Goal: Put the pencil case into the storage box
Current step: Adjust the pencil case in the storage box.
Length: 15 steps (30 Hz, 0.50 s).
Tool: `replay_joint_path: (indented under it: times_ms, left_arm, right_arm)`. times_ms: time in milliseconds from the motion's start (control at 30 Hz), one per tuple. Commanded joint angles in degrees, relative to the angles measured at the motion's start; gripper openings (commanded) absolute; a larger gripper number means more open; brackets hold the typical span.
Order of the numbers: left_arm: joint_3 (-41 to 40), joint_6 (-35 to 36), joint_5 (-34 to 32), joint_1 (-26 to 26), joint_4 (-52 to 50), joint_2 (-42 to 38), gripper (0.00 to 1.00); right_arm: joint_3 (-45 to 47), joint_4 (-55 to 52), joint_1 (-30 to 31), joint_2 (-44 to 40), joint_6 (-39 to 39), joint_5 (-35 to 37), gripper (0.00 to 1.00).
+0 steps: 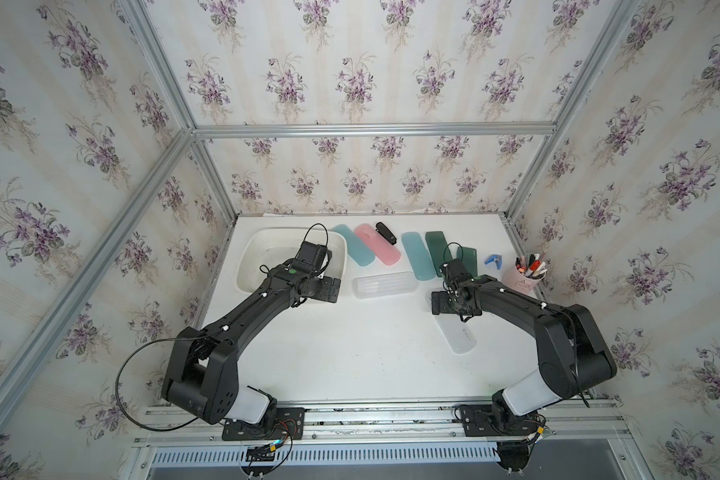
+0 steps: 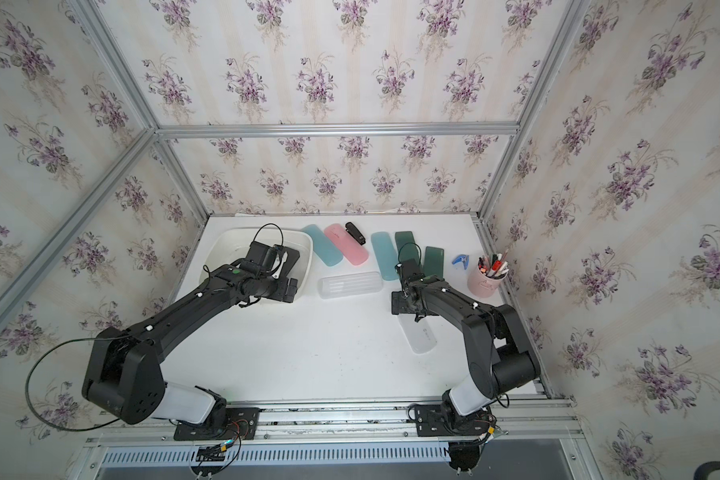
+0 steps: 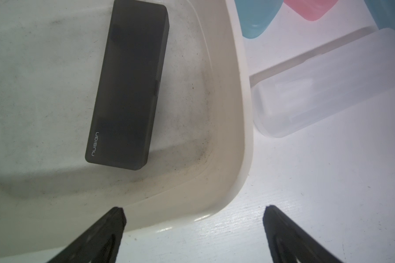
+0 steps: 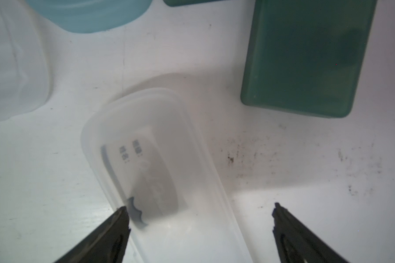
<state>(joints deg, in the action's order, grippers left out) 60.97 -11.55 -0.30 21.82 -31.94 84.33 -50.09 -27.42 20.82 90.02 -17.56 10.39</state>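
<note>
1. In the white box [image 3: 245, 109], far left, I see a dark pencil case [image 3: 128, 86] lying flat.
2. My left gripper [image 3: 193, 208] is spread wide, empty.
3. My right gripper [image 4: 200, 206] is spread wide over a clear case [image 4: 169, 141].

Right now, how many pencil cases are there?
8: dark grey one in the storage box; on the table two light blue, one pink, two dark green, two frosted. Arms may hide more.

Smudged plastic storage box [image 3: 243, 136], matt dark pencil case [image 3: 128, 84], frosted case [image 4: 167, 173]
</note>
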Motion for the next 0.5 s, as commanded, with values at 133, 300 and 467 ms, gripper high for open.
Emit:
replay_joint_path:
  times_ms: [133, 300, 467]
  left_arm:
    - [2.1, 0.5, -6.9, -0.5, 0.0, 2.0, 0.99]
    - [9.4, -1.3, -8.2, -6.0, -3.7, 6.6, 0.99]
    - [18.4, -1.4, -11.7, -11.5, -7.3, 15.7, 0.99]
  right_arm:
    - [0.7, 2.9, -0.4, 4.0, 4.8, -3.8, 1.0]
    - [0.9, 3.2, -0.9, 6.3, 6.2, -4.1, 0.99]
    - [2.1, 5.0, -1.0, 6.1, 5.9, -5.2, 0.98]
